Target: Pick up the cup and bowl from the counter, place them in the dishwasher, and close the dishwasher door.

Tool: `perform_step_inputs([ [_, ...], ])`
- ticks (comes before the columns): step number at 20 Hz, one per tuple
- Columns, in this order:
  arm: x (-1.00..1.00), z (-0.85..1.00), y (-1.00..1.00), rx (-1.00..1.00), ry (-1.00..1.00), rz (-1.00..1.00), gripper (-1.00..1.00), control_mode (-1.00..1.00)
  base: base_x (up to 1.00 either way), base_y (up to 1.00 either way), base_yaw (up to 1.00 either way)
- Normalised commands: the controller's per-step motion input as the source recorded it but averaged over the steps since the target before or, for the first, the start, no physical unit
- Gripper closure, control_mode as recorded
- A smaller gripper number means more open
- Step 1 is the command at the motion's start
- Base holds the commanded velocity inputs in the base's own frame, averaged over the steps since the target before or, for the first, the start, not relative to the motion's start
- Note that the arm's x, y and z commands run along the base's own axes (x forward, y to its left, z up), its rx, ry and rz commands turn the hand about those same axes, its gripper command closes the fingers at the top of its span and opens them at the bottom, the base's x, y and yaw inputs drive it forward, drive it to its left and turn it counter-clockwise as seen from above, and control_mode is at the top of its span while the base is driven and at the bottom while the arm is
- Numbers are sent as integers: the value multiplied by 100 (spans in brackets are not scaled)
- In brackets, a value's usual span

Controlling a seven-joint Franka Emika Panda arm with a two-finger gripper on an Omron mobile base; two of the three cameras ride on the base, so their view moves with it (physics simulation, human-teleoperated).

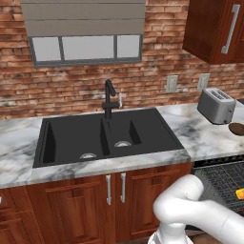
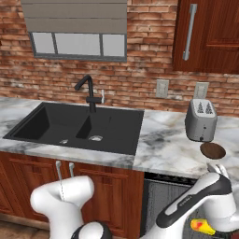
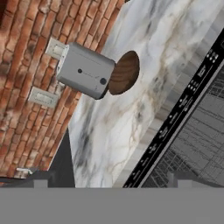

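Observation:
The dark brown bowl (image 1: pixel 237 128) (image 2: pixel 213 150) (image 3: pixel 124 72) rests on the marble counter (image 1: pixel 202 138) (image 2: pixel 163 149) (image 3: pixel 131 113), touching or nearly touching the silver toaster. A small yellow-orange cup (image 1: pixel 240 193) (image 2: pixel 201 227) lies in the wire rack of the dishwasher (image 1: pixel 224 178) (image 3: pixel 197 144), which stands open below the counter edge. Part of the cup is hidden by my arm. My gripper (image 3: pixel 112 181) is open and holds nothing. It hovers over the rack in front of the counter and looks towards the bowl.
A silver toaster (image 1: pixel 216 106) (image 2: pixel 200 120) (image 3: pixel 85 70) stands by the brick wall just behind the bowl. The black double sink (image 1: pixel 107 136) (image 2: pixel 77 126) with its faucet lies to the left. Wooden wall cabinets (image 2: pixel 207 35) hang above the toaster.

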Motion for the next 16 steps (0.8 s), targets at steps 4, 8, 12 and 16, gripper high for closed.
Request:
perform_step_inputs([
  [4, 12, 0, 54, -1, 0, 0, -100, -100, 0, 0, 0],
  [8, 16, 0, 37, 0, 0, -2, -100, -100, 0, 0, 0],
  [12, 20, 8, 15, 0, 0, -5, -100, -100, 0, 0, 0],
  [16, 24, 6, 4, 0, 0, -5, -100, -100, 0, 0, 0],
])
